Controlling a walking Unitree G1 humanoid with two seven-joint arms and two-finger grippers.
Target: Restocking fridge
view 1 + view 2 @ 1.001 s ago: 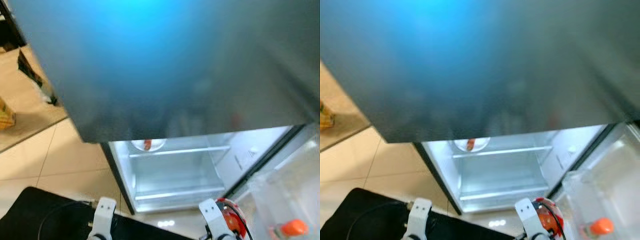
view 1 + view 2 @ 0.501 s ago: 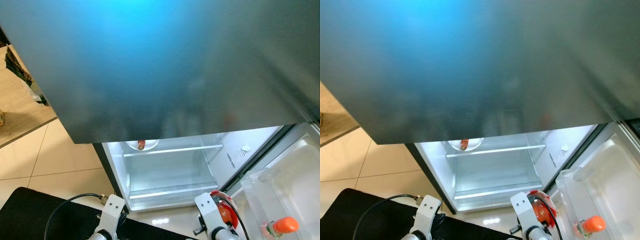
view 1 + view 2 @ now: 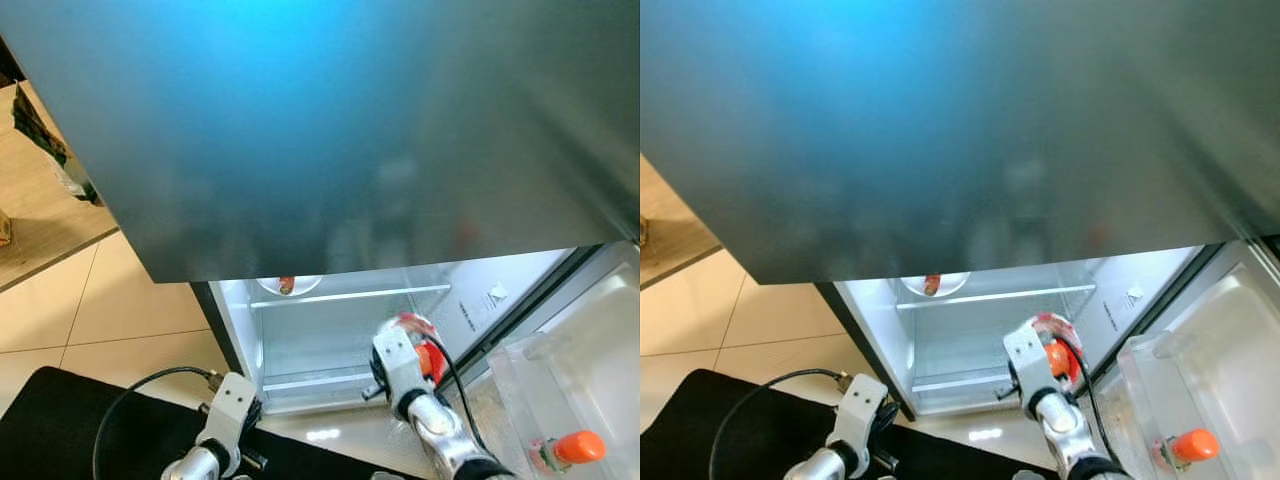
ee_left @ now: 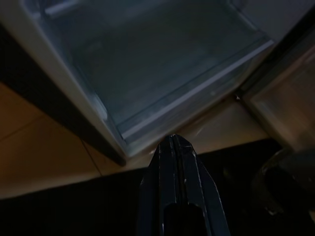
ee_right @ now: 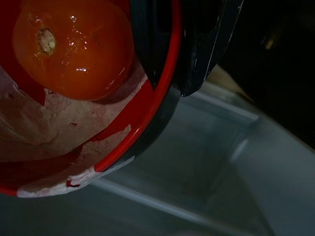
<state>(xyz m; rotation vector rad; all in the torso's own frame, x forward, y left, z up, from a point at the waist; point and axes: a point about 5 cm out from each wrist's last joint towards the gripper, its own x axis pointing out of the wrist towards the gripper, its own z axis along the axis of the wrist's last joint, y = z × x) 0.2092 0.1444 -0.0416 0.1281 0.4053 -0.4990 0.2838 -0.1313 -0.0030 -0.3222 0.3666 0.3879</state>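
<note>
Right end effector [image 5: 167,54] clamps the red bowl [image 5: 88,147] (orange tomato [image 5: 74,46] inside) before the fridge [image 3: 330,340].

Brushed metal, clear plastic and glossy tile are facing you.
You are looking at a fridge door [image 3: 330,130] wearing a matt, brushed grey metal finish, while the inner shelves [image 3: 345,296] are showing as smooth translucent plastic. The floor tiles [image 3: 120,320] are gleaming, glossy beige. The right tool [image 5: 197,54], in shiny black plastic, is gripping a glossy red-rimmed bowl [image 5: 142,128] lined with crumpled paper, holding a wet-looking smooth orange fruit [image 5: 74,46]. The left tool [image 4: 178,162] is looking smooth and black.
</note>
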